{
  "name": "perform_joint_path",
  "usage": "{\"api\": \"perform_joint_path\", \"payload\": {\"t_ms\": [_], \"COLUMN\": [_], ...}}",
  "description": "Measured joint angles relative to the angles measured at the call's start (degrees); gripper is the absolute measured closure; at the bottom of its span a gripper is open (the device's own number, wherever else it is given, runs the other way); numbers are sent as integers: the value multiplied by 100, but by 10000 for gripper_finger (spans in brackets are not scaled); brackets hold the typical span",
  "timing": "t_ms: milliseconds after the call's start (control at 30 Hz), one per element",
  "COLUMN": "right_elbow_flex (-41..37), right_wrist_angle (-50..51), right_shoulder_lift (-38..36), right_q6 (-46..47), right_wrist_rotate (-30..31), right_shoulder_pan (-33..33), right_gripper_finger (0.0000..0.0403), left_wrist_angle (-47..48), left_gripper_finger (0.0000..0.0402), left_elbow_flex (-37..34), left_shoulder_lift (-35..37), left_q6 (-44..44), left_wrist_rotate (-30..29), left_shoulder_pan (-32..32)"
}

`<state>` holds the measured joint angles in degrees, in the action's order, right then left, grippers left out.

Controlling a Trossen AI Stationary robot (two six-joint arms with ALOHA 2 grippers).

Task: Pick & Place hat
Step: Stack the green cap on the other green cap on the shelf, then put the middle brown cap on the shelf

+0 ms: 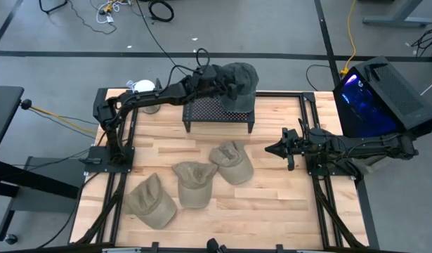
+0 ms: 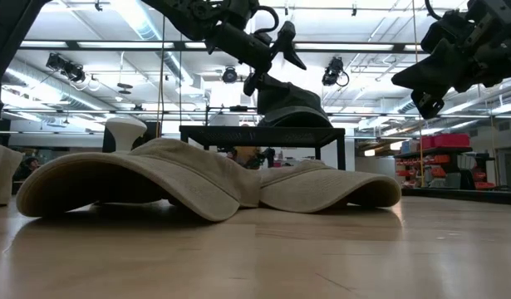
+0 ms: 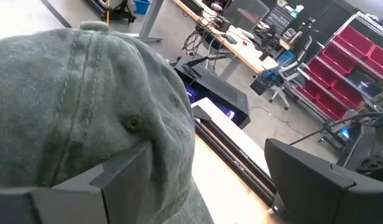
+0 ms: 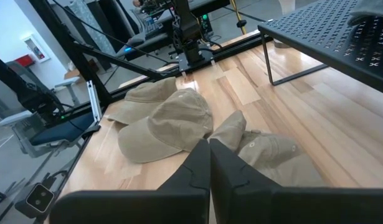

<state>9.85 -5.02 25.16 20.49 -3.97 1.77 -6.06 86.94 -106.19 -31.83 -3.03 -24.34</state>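
A grey-green hat point(image 1: 242, 76) sits on the far right part of a black perforated stand point(image 1: 217, 112) at the table's far side. Its crown point(image 3: 85, 93) fills much of the left wrist view. My left gripper point(image 1: 232, 86) is open at the hat's crown, slightly above it in the low view point(image 2: 267, 58). One finger point(image 3: 104, 183) stands in front of the crown and the other point(image 3: 316, 180) is clear of it. Three tan hats point(image 1: 194, 183) lie on the table in front of the stand. My right gripper point(image 1: 270, 149) is shut and holds nothing, at the right. My left gripper is open beside the grey-green hat's crown point(image 3: 172, 155), coming at it nearly level from the table's left. Whether its finger touches the cloth, I cannot tell. The hat rests on the stand's top.
The tan hats lie at near left point(image 1: 152, 200), left of centre, and centre, to the left of my right gripper point(image 4: 210, 149). A black case with a purple light point(image 1: 374, 98) stands off the table's right edge. A white object point(image 1: 142, 86) sits at the far left corner.
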Motion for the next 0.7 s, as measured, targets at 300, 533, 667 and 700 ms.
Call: {"api": "perform_joint_path", "payload": {"t_ms": [300, 533, 667, 700], "right_elbow_flex": [0, 0, 0, 0], "right_wrist_angle": [0, -2, -4, -5], "right_shoulder_lift": [-1, 1, 3, 3], "right_q6": [0, 0, 0, 0], "right_wrist_rotate": [2, 2, 4, 4], "right_shoulder_pan": [1, 0, 0, 0], "right_gripper_finger": [403, 403, 403, 403], "left_wrist_angle": [-5, 197, 797, 978], "left_gripper_finger": [85, 85, 85, 85], "left_elbow_flex": [0, -3, -3, -4], "left_shoulder_lift": [0, 226, 484, 541], "left_q6": [193, 720, 1003, 997], "left_wrist_rotate": [-74, -97, -437, -587], "left_shoulder_pan": [2, 75, 176, 207]}}
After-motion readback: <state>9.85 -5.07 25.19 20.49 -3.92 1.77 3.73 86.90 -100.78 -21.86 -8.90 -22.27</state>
